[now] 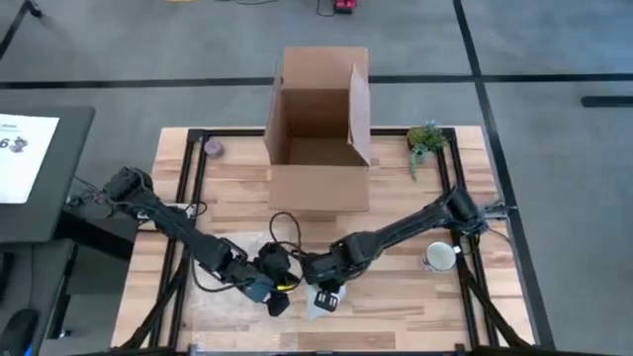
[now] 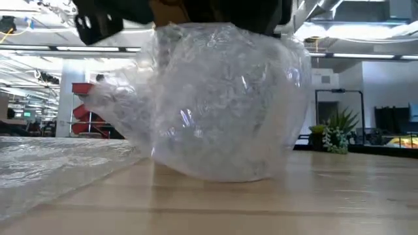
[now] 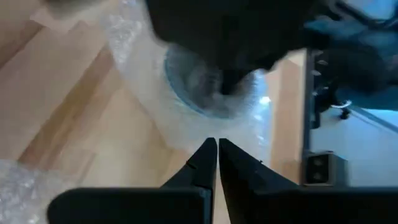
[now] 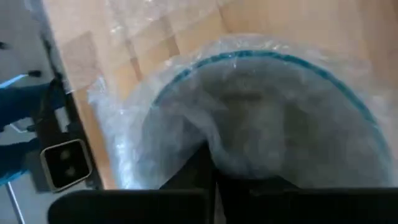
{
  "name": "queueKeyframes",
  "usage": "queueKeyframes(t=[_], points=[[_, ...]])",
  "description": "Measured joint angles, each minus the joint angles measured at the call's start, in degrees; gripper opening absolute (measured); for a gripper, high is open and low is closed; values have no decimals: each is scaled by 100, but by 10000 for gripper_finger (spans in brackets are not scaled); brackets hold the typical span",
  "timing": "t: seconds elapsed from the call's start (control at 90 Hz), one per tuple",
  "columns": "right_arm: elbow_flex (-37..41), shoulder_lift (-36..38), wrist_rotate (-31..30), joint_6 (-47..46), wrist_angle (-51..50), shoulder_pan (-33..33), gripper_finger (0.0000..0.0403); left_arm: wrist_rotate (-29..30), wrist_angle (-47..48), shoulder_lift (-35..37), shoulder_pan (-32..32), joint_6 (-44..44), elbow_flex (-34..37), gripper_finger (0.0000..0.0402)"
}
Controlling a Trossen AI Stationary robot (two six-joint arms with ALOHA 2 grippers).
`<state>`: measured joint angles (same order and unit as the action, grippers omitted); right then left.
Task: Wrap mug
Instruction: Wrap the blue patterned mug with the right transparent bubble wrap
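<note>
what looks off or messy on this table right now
Nothing is spilled or broken. The bubble wrap bunches loosely around the mug instead of lying snug, with a stray sheet trailing on the table. A second, unwrapped mug sits apart near the right arm.

A grey floor [image 1: 554,59] crossed by dark lines is seen around the wooden table [image 1: 396,297], and a dark side desk [image 1: 40,213] is set beside it. Beyond the table edge, a large hall is shown, lit by long ceiling lights [image 2: 98,48], with red shelving [image 2: 85,111] at the far side.
</note>
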<state>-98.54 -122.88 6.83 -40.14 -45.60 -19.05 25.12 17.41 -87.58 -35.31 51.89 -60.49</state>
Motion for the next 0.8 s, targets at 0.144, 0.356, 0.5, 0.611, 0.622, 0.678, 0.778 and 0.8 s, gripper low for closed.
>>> queueKeyframes(t=[0.144,0.356,0.5,0.611,0.622,0.678,0.778,0.8], points=[[4,-67,101,-18,-1,41,0,7,-127,48,-229,92,-6,0],[58,348,37,-173,-157,85,0,12,-113,45,-416,270,-9,0],[57,714,9,-321,-243,174,0,11,-133,43,-454,294,-9,0],[55,889,30,-496,-239,174,0,11,-140,43,-459,300,-9,0],[55,898,46,-518,-239,173,0,12,-141,43,-459,300,-9,0],[55,921,147,-600,-226,151,0,11,-150,43,-460,308,-9,0],[43,854,186,-631,-225,48,0,-4,-170,43,-464,380,-9,0],[40,802,184,-613,-214,25,0,-23,-186,43,-464,386,-9,0]])
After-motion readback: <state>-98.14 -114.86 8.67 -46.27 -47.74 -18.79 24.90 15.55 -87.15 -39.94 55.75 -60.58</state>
